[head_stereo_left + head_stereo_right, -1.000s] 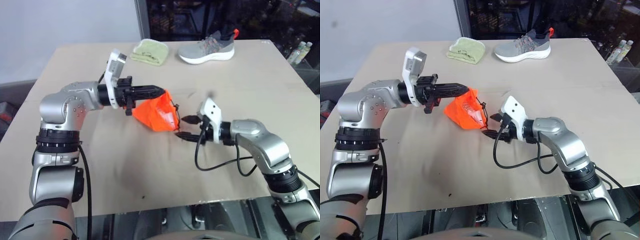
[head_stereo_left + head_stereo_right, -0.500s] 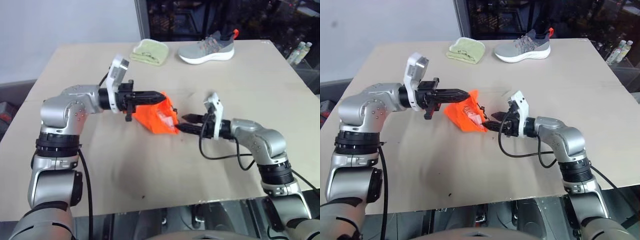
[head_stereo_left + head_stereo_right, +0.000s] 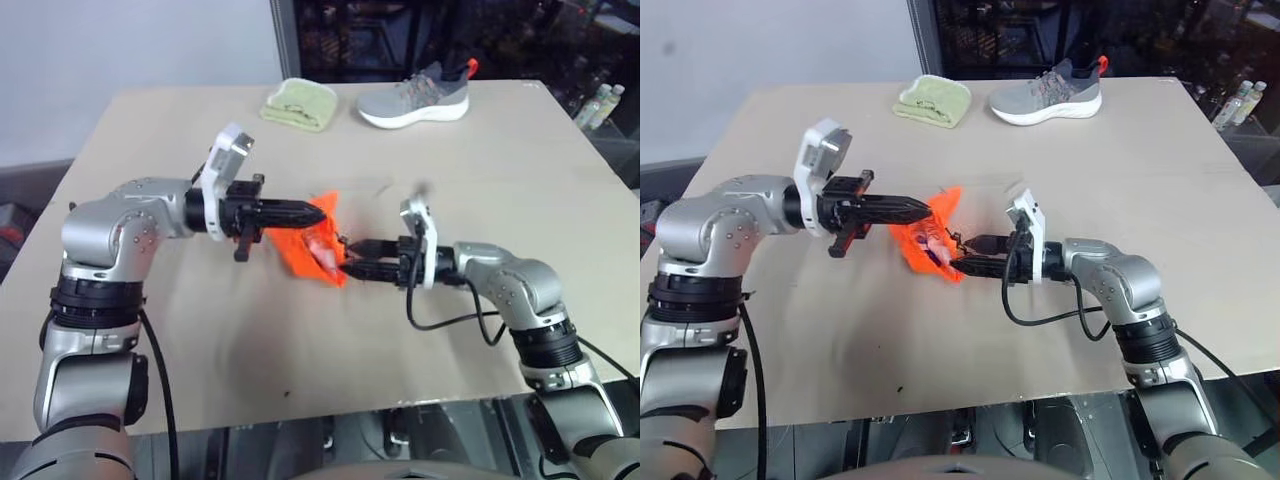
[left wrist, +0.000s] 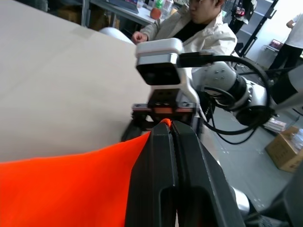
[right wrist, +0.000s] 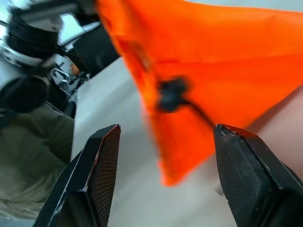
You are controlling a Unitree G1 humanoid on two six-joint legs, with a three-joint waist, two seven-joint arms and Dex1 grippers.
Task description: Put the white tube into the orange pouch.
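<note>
Mid-frame, the left end effector (image 3: pixel 312 211) pinches the orange pouch (image 3: pixel 318 246) above the desk (image 3: pixel 480 160); the right end effector (image 3: pixel 352 260) gapes spread beside it.

white tube (image 3: pixel 932 240) mostly hidden inside orange pouch (image 3: pixel 925 250)

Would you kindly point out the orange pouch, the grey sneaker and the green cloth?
orange pouch (image 3: pixel 312 245): left eye view, middle of its fabric.
grey sneaker (image 3: pixel 412 98): left eye view, its side.
green cloth (image 3: pixel 933 100): right eye view, its folded top.
</note>
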